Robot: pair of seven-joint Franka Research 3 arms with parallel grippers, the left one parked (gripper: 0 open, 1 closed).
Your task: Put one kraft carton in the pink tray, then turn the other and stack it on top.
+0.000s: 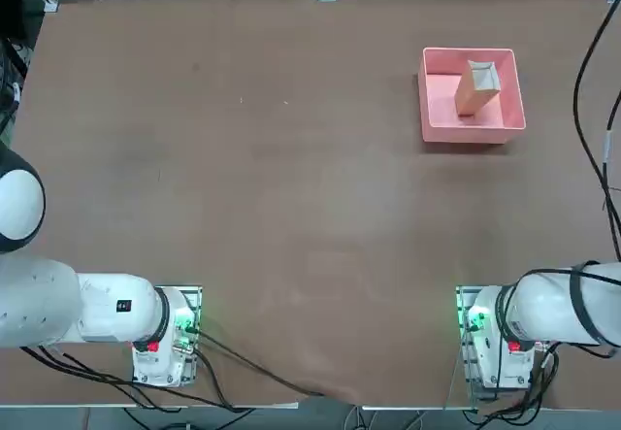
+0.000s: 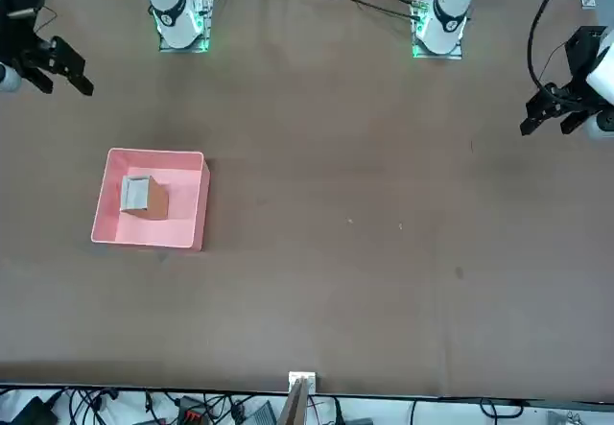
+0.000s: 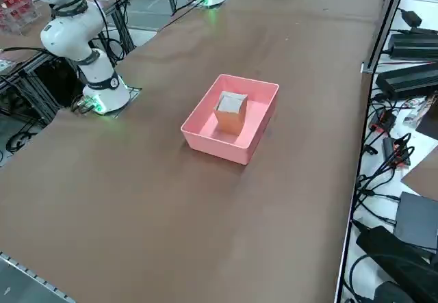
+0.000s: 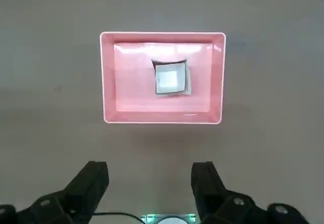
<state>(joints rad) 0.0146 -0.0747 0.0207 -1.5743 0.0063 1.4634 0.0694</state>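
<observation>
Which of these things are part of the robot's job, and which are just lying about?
Part of the job:
- pink tray
- brown carton standing in it; I can't tell if it's one or two stacked
- right gripper, open above the table

Just lying about:
- black case
- grey box

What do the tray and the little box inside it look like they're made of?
The pink tray looks like smooth, slightly glossy moulded plastic: its floor shows bright highlights, and its corners are rounded. The brown carton seems to be matt kraft card, judging by its plain tan sides; its top is pale grey-white with a soft sheen, perhaps coated paper or film.
</observation>
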